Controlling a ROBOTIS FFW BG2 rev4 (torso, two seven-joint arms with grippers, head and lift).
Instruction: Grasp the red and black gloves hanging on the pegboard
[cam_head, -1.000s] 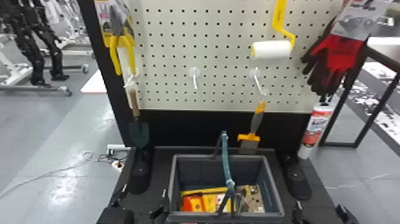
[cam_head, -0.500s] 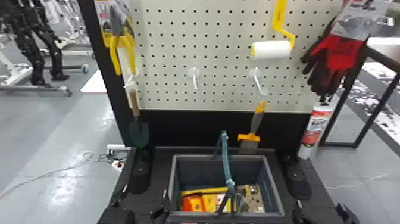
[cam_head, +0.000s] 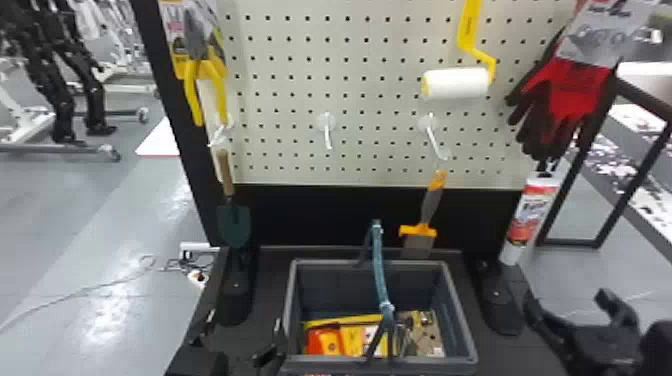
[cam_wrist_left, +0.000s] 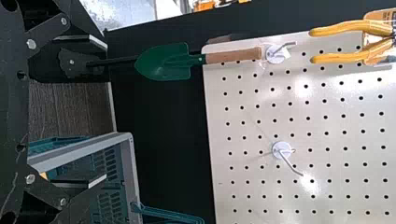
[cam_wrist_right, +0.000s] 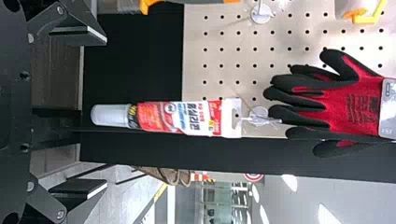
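Our right gripper (cam_head: 575, 315) hangs low, its flat black fingers spread and empty (the left gripper (cam_wrist_left: 100, 112) is likewise agape beside the grey plastic crate (cam_head: 292, 305)), so we judge the grasp not yet begun. High above, the red knit, black rubber-coated gloves (cam_head: 560, 105) dangle limp at the right edge of the cream perforated pegboard (cam_head: 360, 75).

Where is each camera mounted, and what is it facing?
Head view: on the head, looking down at pegboard and basket; right tool low right.
Left wrist view: left wrist, facing the green trowel; left tool open.
Right wrist view: right wrist, facing the red and black gloves; right tool open.
Head and right wrist views share the gloves.
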